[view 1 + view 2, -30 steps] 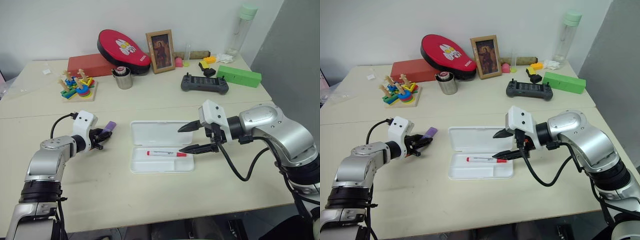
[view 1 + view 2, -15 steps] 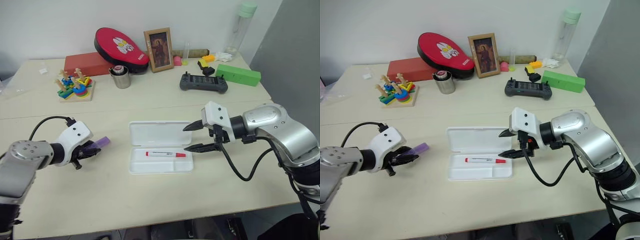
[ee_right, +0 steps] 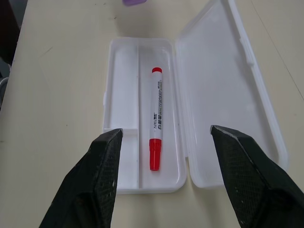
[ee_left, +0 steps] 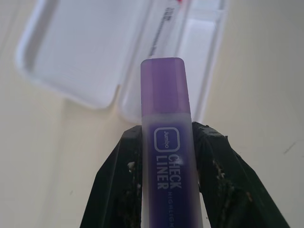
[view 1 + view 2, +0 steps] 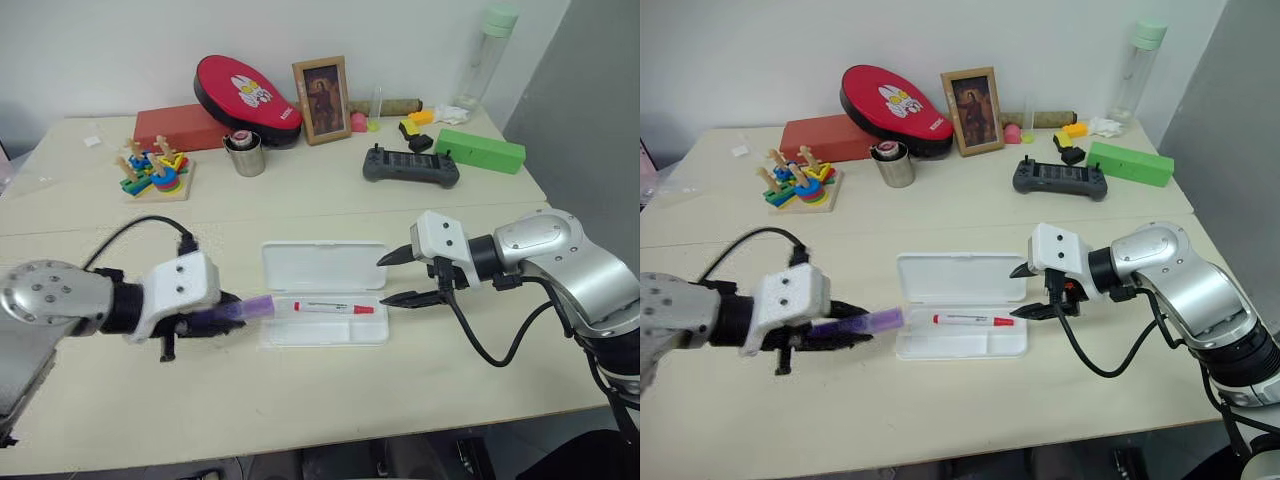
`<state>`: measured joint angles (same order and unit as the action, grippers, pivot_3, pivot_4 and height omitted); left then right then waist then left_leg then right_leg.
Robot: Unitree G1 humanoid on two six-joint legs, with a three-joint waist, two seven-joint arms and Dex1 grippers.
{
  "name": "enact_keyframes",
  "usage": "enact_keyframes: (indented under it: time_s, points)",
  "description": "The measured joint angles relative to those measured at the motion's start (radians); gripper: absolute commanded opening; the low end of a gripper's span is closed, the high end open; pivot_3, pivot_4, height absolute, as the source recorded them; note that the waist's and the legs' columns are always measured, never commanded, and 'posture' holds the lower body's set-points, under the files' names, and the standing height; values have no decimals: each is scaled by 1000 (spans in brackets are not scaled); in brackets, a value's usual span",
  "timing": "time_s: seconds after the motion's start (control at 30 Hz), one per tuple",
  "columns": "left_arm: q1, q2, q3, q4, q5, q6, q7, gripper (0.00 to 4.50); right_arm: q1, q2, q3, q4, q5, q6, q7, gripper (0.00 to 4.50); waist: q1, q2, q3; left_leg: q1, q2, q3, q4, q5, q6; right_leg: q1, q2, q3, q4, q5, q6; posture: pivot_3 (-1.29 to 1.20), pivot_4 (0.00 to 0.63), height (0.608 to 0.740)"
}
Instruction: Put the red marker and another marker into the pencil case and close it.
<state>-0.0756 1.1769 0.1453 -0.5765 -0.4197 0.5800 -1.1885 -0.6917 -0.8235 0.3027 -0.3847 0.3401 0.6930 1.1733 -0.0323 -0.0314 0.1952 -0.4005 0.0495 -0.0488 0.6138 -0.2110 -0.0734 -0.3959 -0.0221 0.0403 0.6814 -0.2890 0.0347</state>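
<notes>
Purple highlighter (image 5: 247,308) clenched in the left pincer (image 5: 222,318) hovered at the open case's (image 5: 322,268) edge, red marker (image 5: 334,308) inside; right pincer (image 5: 398,279) gaped empty. Level it over the free slot before releasing.

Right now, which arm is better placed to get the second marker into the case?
The left. Its end effector is already shut on the purple highlighter, whose tip reaches the open pencil case holding the red marker. The right end effector hovers open and empty at the case's other end.
</notes>
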Motion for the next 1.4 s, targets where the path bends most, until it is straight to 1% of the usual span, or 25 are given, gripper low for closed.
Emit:
enact_keyframes:
  time_s: [0.1, 0.13, 0.27, 0.33, 0.5, 0.97, 1.0, 1.03, 1.17, 1.2, 1.23, 1.33, 1.37, 1.4]
  points:
    - [-85, -53, -93, 16, 22, -22, 21, 1209, 2, 4, 0, 0, -3, 1, -1, 3095, 0, 0, 0, 0, 0, -1, 0, 0, 0, 0, 1, 0, 0, 0, 0, 0, 150, 740]
    - [-98, -63, -107, 19, 28, -22, 24, 1209, 2, 5, 0, 0, -4, 2, -1, 3095, 1, 0, 0, 0, 0, -1, 0, 0, 0, 1, 1, 0, 0, 0, 0, 0, 150, 740]
    - [-172, -144, -253, 39, 90, -42, 51, 1209, 3, 10, 0, 0, -5, 3, -1, 3095, 1, 0, 0, 0, 0, 0, 1, 0, 0, 1, 1, 0, 0, 0, 0, 0, 150, 740]
    - [-201, -180, -301, 57, 109, -41, 66, 1209, 3, 13, 0, 0, -6, 4, -1, 3095, 0, 0, 0, 0, 0, -1, 1, 0, 0, 0, 1, 0, 0, 0, 0, 0, 150, 740]
    - [-249, -212, -359, 78, 122, -41, 56, 1209, 3, 14, 0, 0, -7, 5, -1, 3095, 0, 0, 0, 0, 0, -1, 1, 0, 0, 1, 1, 1, 0, 0, 0, 0, 150, 740]
    - [-280, -278, -457, 142, 202, -66, 65, 1209, 3, 16, 0, -2, -6, 15, -6, 3095, 0, 0, 0, 0, 0, -1, 3, 0, 0, 1, 1, 0, 1, 0, 0, 0, 150, 740]
    - [-282, -283, -459, 143, 205, -68, 65, 1909, 3, 16, 0, -2, -6, 15, -7, 3095, 0, 0, 0, 0, 0, -1, 4, 0, 0, 1, 1, 0, 1, 0, 0, 0, 150, 740]
    - [-284, -286, -460, 145, 208, -72, 65, 1994, 3, 16, 0, -2, -6, 16, -8, 3095, 0, 0, 0, 0, 0, -1, 4, 0, 0, 1, 1, 0, 1, 0, 0, 0, 150, 740]
    - [-285, -299, -461, 155, 220, -87, 65, 2773, 3, 17, 0, -2, -5, 19, -14, 3095, 0, 0, 0, 0, 0, -1, 4, 0, 0, 1, 1, 0, 1, 0, 0, 0, 150, 740]
    - [-285, -299, -461, 155, 220, -87, 64, 3047, 3, 16, 0, -2, -5, 19, -15, 3095, 0, 0, 0, 0, 0, -1, 5, 0, 0, 1, 1, 0, 1, 0, 0, 0, 150, 740]
    - [-285, -299, -461, 155, 220, -87, 64, 3181, 3, 16, 0, -2, -5, 20, -15, 3095, 0, 0, 0, 0, 0, -1, 5, 0, 0, 1, 1, 0, 1, 0, 0, 0, 150, 740]
    - [-285, -299, -461, 155, 220, -87, 63, 3883, 3, 16, 0, -2, -5, 22, -16, 3095, 0, 0, 0, 0, 0, -1, 5, 0, 0, 2, 1, 0, 1, 0, 1, 0, 150, 740]
    - [-285, -299, -461, 155, 219, -87, 63, 4017, 3, 16, 0, -2, -5, 22, -17, 3095, 0, 0, 0, 0, 0, -2, 6, 0, 0, 2, 1, 0, 1, 0, 1, 0, 150, 740]
    - [-285, -299, -460, 154, 219, -87, 63, 4257, 3, 16, 0, -2, -5, 23, -17, 3095, 0, 0, 0, 0, 0, -2, 6, 0, 0, 2, 1, 0, 1, 0, 1, 0, 150, 740]
